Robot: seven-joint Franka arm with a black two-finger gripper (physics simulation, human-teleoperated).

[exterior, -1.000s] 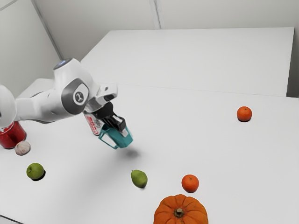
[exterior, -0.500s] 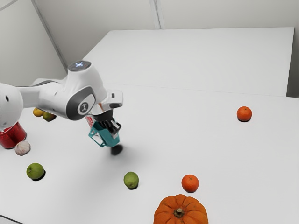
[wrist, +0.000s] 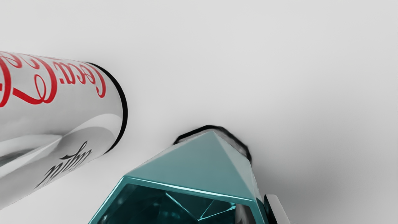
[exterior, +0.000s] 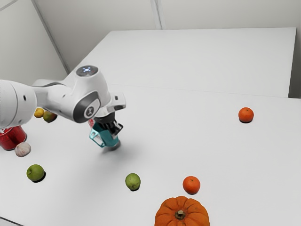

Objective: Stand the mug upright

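Note:
In the exterior view the teal mug (exterior: 108, 138) hangs from the gripper (exterior: 114, 127), close to upright with a slight lean, its handle on the exterior view's left. Its base is at or just above the table, over a dark shadow; contact cannot be told. The wrist view looks into the open rim of the mug (wrist: 199, 168). There the gripper (wrist: 260, 212) is shut on the mug's wall, one finger inside and the other outside.
A Coca-Cola can (wrist: 62, 105) stands close beside the mug. A green fruit (exterior: 133, 181), an orange (exterior: 191, 185) and a pumpkin (exterior: 182, 214) lie on the near side. A green apple (exterior: 35, 173), garlic (exterior: 22, 149) and a red can (exterior: 12, 137) are toward the exterior view's left.
My hand has swung toward the exterior view's left and come down with the mug, which has turned more upright. The green fruit near the middle has rolled slightly toward the exterior view's left.

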